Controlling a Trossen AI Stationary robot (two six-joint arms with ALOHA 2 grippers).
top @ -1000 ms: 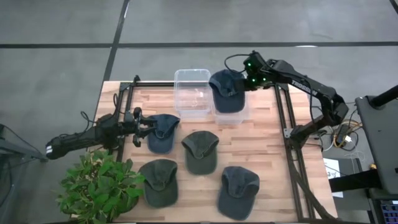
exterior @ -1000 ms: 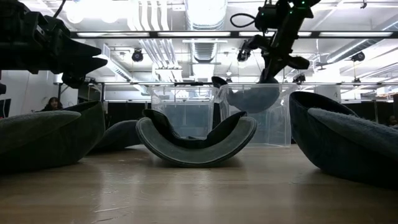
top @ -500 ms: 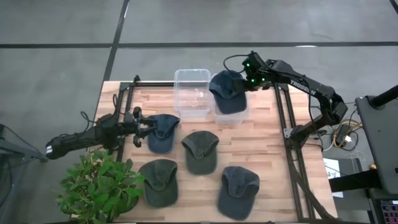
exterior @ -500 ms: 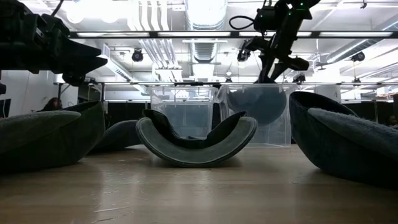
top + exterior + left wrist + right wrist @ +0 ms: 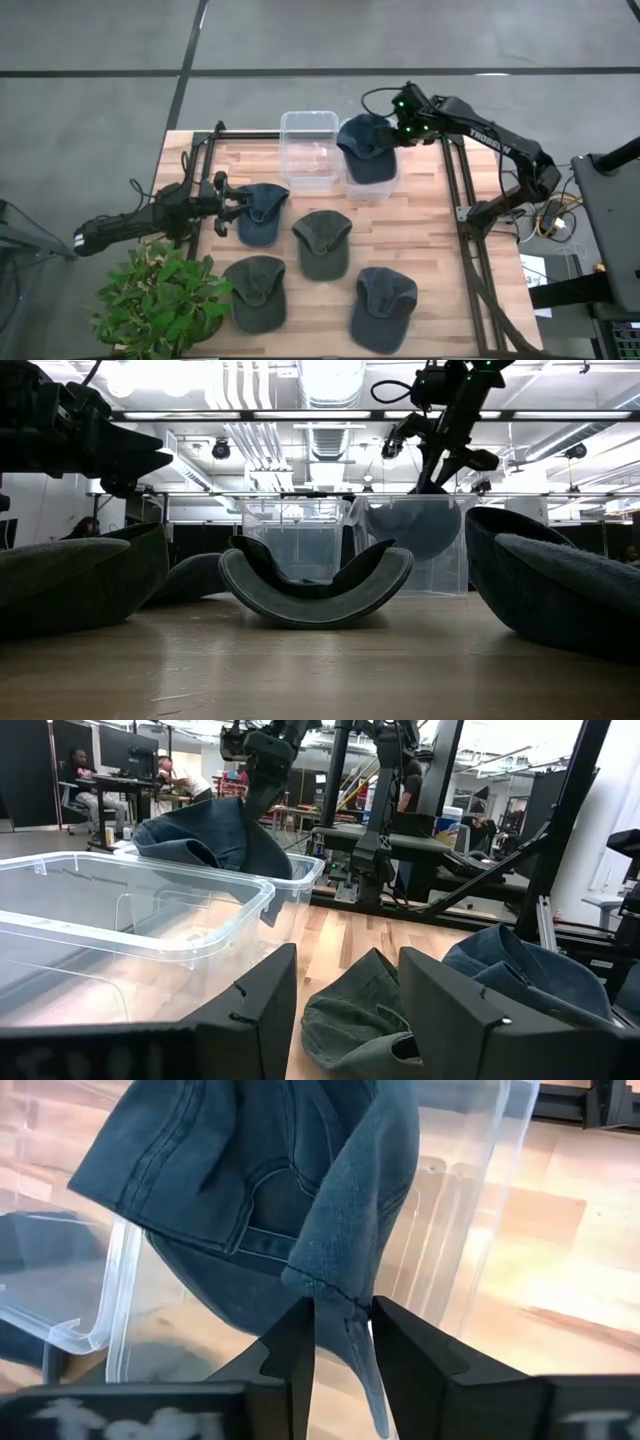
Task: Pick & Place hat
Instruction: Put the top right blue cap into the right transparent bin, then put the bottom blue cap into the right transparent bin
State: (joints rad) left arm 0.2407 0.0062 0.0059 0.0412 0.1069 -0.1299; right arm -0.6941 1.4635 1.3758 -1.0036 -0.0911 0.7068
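From above: right gripper (image 5: 396, 132) up at the table's (image 5: 420, 250) far edge, over the right-hand clear bin (image 5: 368, 185), blue hat (image 5: 365, 147) hanging from it. Left gripper (image 5: 238, 200) near the left edge, hovering at a second blue cap (image 5: 262, 212). Three more caps spread toward the near edge, potted plant (image 5: 160, 298) at the near left corner.

At table height: hat (image 5: 410, 525) sagging inside the far bin (image 5: 445, 550), right gripper (image 5: 440, 460) just above it. Upturned cap (image 5: 315, 585) front and centre.

Left wrist: fingers (image 5: 250, 1010) spread apart, nothing between them, a cap (image 5: 350, 1020) just beyond; hat (image 5: 205, 835) hanging over the far bin ahead.

Right wrist: fingers (image 5: 290, 1345) parted only a little, a fold of the hat (image 5: 290, 1170) running down between them.
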